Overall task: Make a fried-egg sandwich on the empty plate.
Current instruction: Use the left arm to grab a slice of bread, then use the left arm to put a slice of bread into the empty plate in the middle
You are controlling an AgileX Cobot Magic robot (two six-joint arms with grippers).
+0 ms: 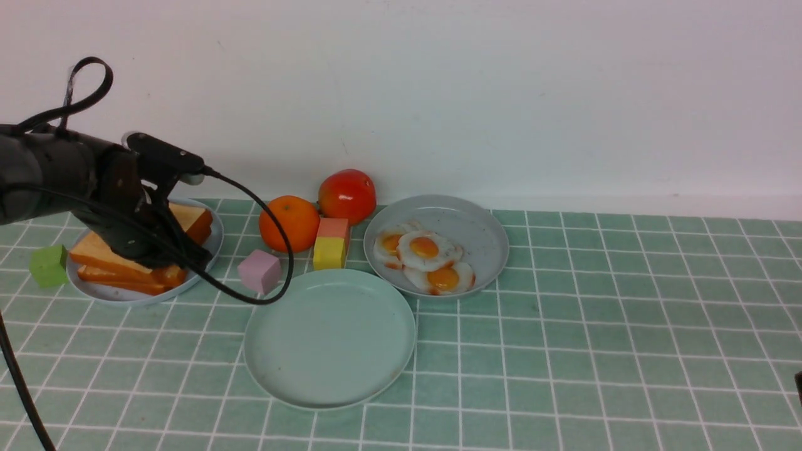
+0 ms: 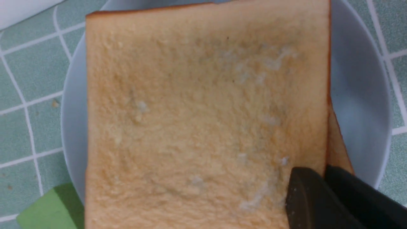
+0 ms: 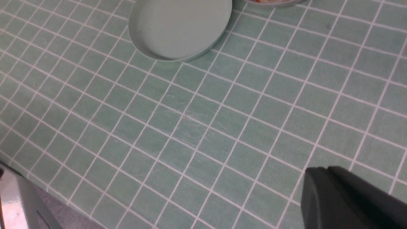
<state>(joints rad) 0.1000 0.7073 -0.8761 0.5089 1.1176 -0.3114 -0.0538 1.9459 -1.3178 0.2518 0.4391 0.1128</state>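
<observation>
My left gripper, jaws nearly together, seems to pinch the top toast slice on the far-left plate.

the tablecloth is sage green with a white grid. the middle plate is mint green. the toast plate at ten o'clock of it and the egg plate at one o'clock are pale blue-grey. the toast slices are golden brown with darker crusts. the fried eggs are white with orange yolks. one cube is lime, another pink. the block is yellow and pink.
</observation>
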